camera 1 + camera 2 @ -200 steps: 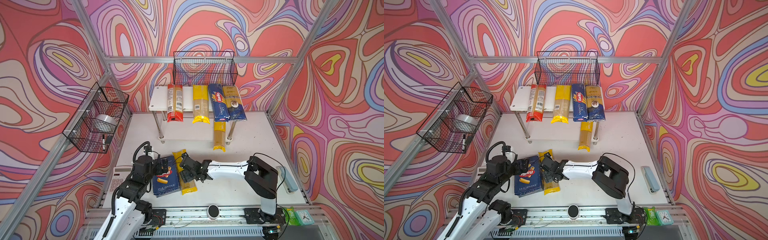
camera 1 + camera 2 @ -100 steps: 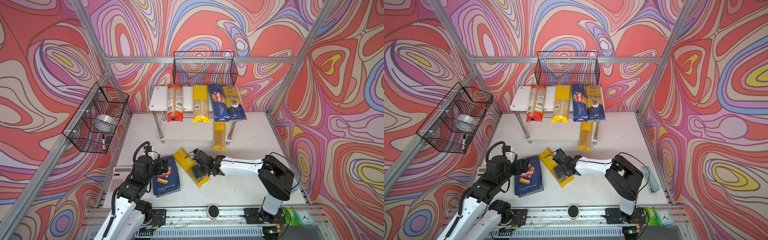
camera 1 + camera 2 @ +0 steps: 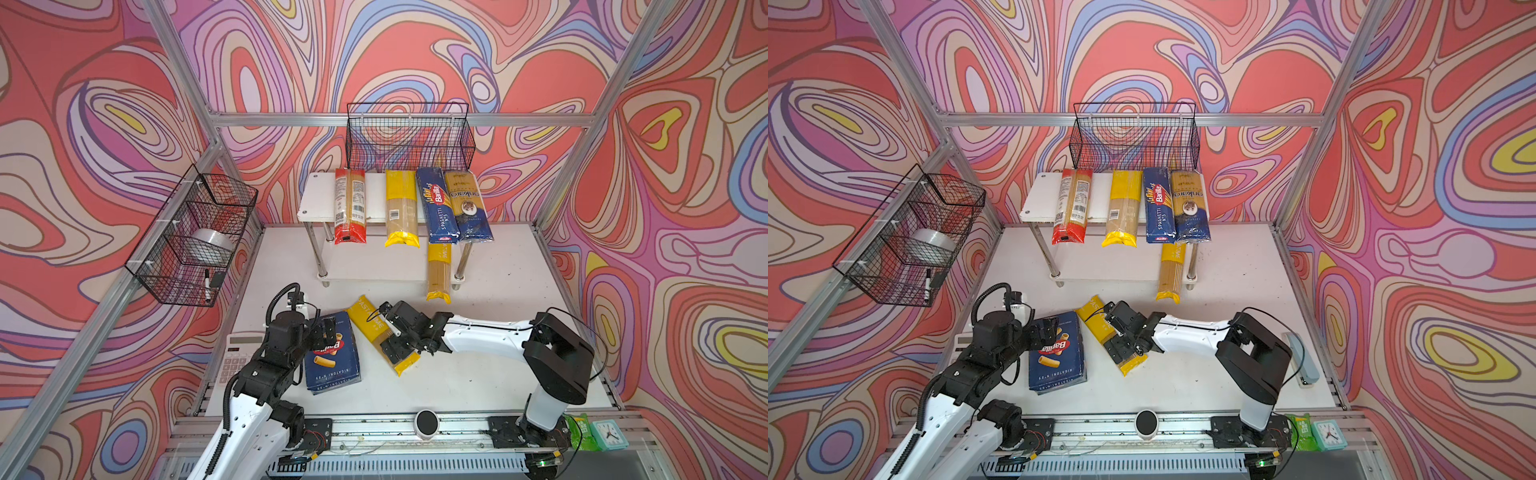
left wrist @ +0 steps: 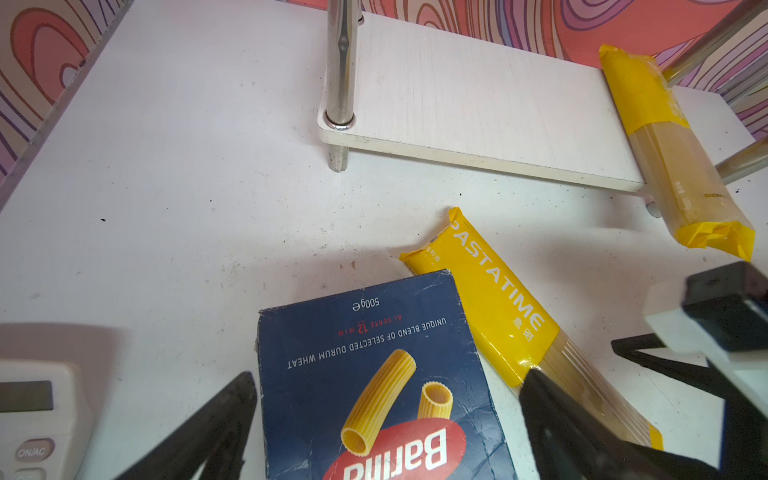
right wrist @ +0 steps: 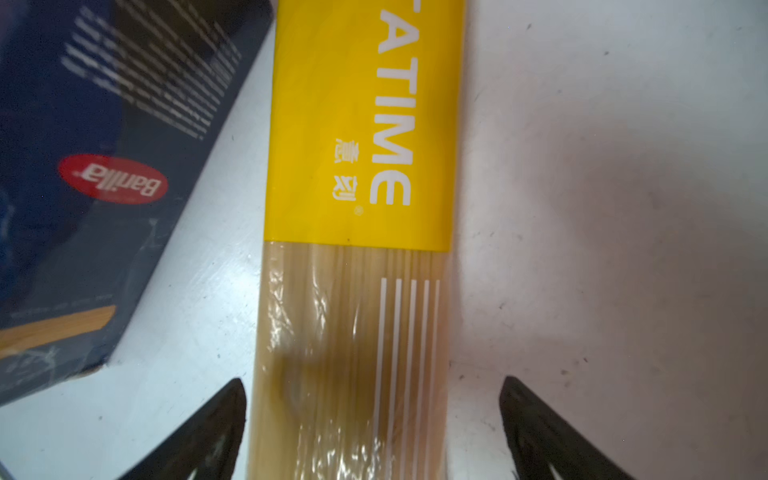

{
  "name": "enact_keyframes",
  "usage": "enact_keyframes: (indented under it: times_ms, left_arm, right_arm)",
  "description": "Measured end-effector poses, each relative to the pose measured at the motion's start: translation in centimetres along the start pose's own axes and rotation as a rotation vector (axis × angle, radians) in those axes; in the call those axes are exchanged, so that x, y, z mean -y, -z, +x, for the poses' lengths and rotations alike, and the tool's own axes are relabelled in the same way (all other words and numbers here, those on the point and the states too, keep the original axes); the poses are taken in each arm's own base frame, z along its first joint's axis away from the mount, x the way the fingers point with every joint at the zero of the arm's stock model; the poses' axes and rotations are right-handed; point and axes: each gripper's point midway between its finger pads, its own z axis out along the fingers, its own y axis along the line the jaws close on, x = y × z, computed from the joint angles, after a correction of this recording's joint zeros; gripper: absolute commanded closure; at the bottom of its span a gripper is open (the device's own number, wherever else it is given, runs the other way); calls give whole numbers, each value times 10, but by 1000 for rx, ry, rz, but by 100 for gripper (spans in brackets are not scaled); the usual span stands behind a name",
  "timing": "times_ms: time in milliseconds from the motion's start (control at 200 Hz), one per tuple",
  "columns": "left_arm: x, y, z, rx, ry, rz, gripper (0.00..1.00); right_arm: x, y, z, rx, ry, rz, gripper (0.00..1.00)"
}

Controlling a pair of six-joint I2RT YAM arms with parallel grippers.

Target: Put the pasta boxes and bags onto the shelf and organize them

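Observation:
The wide blue Barilla rigatoni box lies flat at the front left of the table. My left gripper is open well above its far end. A yellow PASTATIME bag lies diagonally beside the box. My right gripper stands open over its clear window. On the shelf top lie a red bag, a yellow bag, the Barilla spaghetti box and a gold-and-navy bag. Another yellow bag overhangs the lower board.
A white calculator sits left of the rigatoni box. Black wire baskets hang on the left wall and the back wall. A grey stapler lies at the table's right edge. A small clock stands at the front right.
The right gripper swung the yellow bag from alongside the rigatoni box to a diagonal further right, and its jaws have spread off the bag. The left arm has not moved.

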Motion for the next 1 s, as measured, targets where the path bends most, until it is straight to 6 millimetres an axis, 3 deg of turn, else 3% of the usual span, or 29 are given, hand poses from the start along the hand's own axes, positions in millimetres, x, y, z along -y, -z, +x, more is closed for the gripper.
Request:
enact_keyframes:
  times_ms: [305,591,996]
  left_arm:
    - [2,0,1,-4,0,11,0]
    - [2,0,1,-4,0,10,0]
    - [2,0,1,-4,0,10,0]
  right_arm:
    - [-5,-18,11,-49,8,-3,2]
    - [-7,-26,1,-38,27,35,3]
    - [-5,-29,-1,-29,16,62,25]
